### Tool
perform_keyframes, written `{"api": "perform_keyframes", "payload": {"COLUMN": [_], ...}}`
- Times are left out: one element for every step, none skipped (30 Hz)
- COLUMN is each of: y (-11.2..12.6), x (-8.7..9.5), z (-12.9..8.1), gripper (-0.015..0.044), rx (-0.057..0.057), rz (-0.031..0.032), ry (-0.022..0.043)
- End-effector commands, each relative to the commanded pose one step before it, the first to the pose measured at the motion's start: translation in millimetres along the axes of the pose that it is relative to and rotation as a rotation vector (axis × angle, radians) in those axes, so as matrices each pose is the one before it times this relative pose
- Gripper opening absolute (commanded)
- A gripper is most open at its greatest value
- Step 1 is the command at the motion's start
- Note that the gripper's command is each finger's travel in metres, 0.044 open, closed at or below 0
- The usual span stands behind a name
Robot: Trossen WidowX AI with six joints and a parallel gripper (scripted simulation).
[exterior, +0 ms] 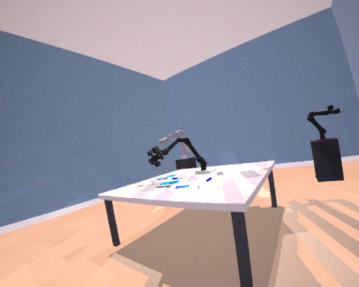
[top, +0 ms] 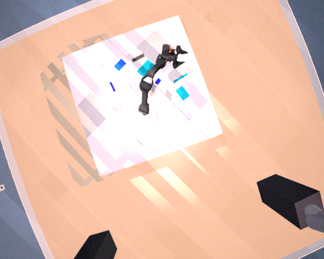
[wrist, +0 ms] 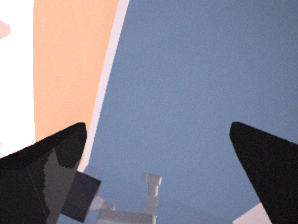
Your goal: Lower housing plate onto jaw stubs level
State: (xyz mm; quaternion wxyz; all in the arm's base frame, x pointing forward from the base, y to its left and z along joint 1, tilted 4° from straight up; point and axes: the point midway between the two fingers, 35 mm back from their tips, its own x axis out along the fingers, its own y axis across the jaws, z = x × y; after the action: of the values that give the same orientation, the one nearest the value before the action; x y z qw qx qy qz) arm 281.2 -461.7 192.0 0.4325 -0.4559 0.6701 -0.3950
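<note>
One housing plate: somewhere among the pieces on the table, perhaps; which piece it is, I cannot tell.
Two jaws: too small or pale to make out, as are their pins; whether the plate is seated, I cannot tell.
Large cyan piece (top: 145,68) (exterior: 170,183): flat on the table, just left of the arm's middle, seen from the top.
Dark blue block (top: 158,81): just right of the arm, between the large cyan piece and the small cyan piece (top: 182,93).
Cyan strip (top: 180,78): right side, just beyond the small cyan piece, apart from it.
Black bar (top: 138,57) (exterior: 163,186): far side, near the large cyan piece.
Blue piece (top: 120,64) (exterior: 182,186): far left, beside no gripper finger.
Blue bar (top: 113,86) (exterior: 209,179): left, nearer than the blue piece.
Gripper (top: 185,57) (exterior: 155,157) (wrist: 159,129): wide open, nothing between the fingers, raised above the far right of the table.
Arm (top: 144,96) (exterior: 191,147): black, bent, reaching from its base to the far right.
Table (top: 178,135) (exterior: 212,198): white top, striped by light and shadow.
Wrist view: blue wall (wrist: 200,75) between and beyond the fingers; a strip of floor (wrist: 65,65) at left.
Behind the table, exterior view: a pale arm (exterior: 179,134).
Right, exterior view: another black arm (exterior: 315,122) on a black pedestal (exterior: 327,158).
</note>
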Motion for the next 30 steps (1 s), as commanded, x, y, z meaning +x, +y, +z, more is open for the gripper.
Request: {"api": "perform_keyframes", "payload": {"y": [3.41, 0.07, 0.04, 0.0, -0.03, -0.06, -0.3, -0.35, -0.4, -0.44, -0.49, -0.54, -0.58, -0.63, -0.68, -0.72, -0.87, -0.89, -0.92, -0.94, -0.97, -0.99, -1.02, -1.04, -1.07, -1.09, -1.01, -1.07, -1.12, -1.16], "x": [-31.47, -6.54, -6.5, -6.45, -6.41, -6.36, -6.29, -6.26, -6.21, -6.17, -6.12, -6.08, -6.03, -5.99, -5.94, -5.89, -5.84, -5.78, -5.73, -5.68, -5.63, -5.58, -5.53, -5.48, -5.43, -5.38, -5.3, -5.28, -5.23, -5.18], "z": [28.61, 6.8, 6.83, 6.87, 6.9, 6.93, 6.84, 6.87, 6.89, 6.91, 6.93, 6.95, 6.97, 6.99, 7.01, 7.03, 6.98, 6.98, 7.0, 7.02, 7.04, 7.06, 7.08, 7.09, 7.11, 7.13, 7.2, 7.25, 7.26, 7.27], "gripper": [0.044, 0.044, 0.044, 0.044, 0.044, 0.044, 0.044, 0.044, 0.044, 0.044, 0.044, 0.044, 0.044, 0.044, 0.044, 0.044, 0.044, 0.044, 0.044, 0.044, 0.044, 0.044, 0.044, 0.044, 0.044, 0.044, 0.044, 0.044, 0.044, 0.044], "rx": [-0.0987, -0.0203, -0.0204, -0.0205, -0.0206, -0.0207, -0.022, -0.0221, -0.0222, -0.0223, -0.0224, -0.0225, -0.0225, -0.0226, -0.0227, -0.0228, -0.0196, -0.0196, -0.0197, -0.0198, -0.0199, -0.0199, -0.02, -0.0201, -0.0202, -0.0203, -0.024, -0.0242, -0.0243, -0.0244], "rz": [0.00437, -0.00032, -0.00051, -0.00069, -0.00087, -0.00104, -0.00159, -0.0018, -0.00201, -0.00221, -0.00241, -0.0026, -0.00279, -0.00297, -0.00315, -0.00333, -0.00391, -0.004, -0.0041, -0.0042, -0.00429, -0.00438, -0.00446, -0.00454, -0.00462, -0.0047, -0.00424, -0.00441, -0.00454, -0.00467], "ry": [-0.11084, -0.0239, -0.02382, -0.02374, -0.02366, -0.02358, -0.02286, -0.02279, -0.02269, -0.0226, -0.0225, -0.0224, -0.02229, -0.02219, -0.02208, -0.02197, -0.02199, -0.02183, -0.02173, -0.02163, -0.02152, -0.02142, -0.02132, -0.02121, -0.0211, -0.021, -0.0207, -0.02071, -0.02058, -0.02045]}}
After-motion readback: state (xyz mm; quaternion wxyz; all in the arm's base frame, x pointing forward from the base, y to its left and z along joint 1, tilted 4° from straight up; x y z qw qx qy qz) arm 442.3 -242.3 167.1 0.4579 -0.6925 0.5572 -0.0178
